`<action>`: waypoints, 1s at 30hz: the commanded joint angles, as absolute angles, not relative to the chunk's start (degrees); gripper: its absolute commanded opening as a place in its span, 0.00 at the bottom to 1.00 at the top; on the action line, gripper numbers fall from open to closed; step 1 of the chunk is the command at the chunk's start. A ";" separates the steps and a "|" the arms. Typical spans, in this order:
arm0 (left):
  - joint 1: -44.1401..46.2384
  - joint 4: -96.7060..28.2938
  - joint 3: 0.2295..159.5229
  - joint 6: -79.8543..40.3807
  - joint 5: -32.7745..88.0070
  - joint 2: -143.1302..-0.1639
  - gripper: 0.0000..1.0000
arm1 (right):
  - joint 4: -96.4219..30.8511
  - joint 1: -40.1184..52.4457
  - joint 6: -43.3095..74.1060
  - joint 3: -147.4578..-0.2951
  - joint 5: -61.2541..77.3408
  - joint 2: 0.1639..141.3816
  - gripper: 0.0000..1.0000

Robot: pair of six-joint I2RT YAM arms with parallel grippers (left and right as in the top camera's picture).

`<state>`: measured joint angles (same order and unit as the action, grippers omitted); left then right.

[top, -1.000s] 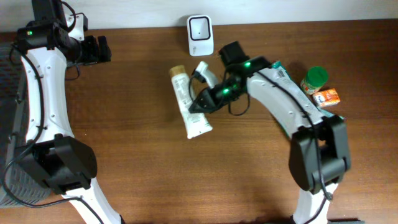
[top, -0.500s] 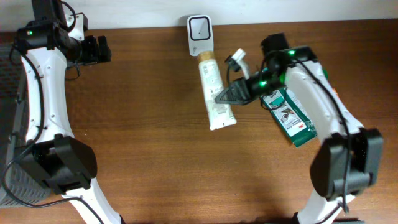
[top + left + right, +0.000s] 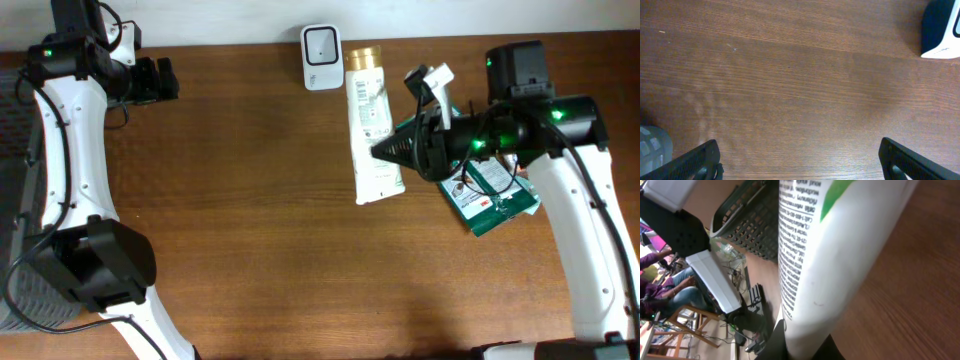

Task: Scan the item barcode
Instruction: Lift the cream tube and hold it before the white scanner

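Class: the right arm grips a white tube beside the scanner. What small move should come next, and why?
Probably shift the white tube a little sideways, in front of the scanner. The right gripper is shut on the tube's lower end, and in the overhead view the tube sits just beside the scanner's window, not before it.

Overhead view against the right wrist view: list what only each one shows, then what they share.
Only overhead: the white scanner and the green packet on the table. Only right wrist: seated people beyond the table. Both: the white tube clamped in the right gripper.
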<state>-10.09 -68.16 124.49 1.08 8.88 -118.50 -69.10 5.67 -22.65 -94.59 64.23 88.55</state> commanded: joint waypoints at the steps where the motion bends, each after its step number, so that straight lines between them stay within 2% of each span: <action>1: -10.09 -68.23 125.40 1.98 8.51 -117.62 0.99 | -69.12 5.19 -23.55 -95.20 67.68 87.22 0.04; 6: -10.09 -68.23 125.40 1.98 8.51 -117.62 0.99 | -68.53 5.67 -21.37 -95.20 60.82 87.37 0.04; 9: -10.09 -68.23 125.40 1.98 8.51 -117.62 0.99 | -65.93 9.06 -11.05 -96.62 44.27 87.53 0.04; 13: -10.09 -68.25 125.40 1.98 8.51 -117.62 0.99 | -66.81 13.61 -8.03 -105.03 31.44 89.82 0.04; 19: -10.09 -68.23 125.40 1.98 8.51 -117.62 0.99 | -67.96 17.78 -9.61 -121.36 15.68 100.22 0.04; 30: -10.09 -68.23 125.40 1.98 8.51 -117.62 0.99 | -45.56 24.23 -19.94 -122.45 -21.61 120.22 0.04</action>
<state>-10.09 -68.18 124.49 1.08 8.69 -118.50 -50.13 23.11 -15.14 -121.38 -7.01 117.21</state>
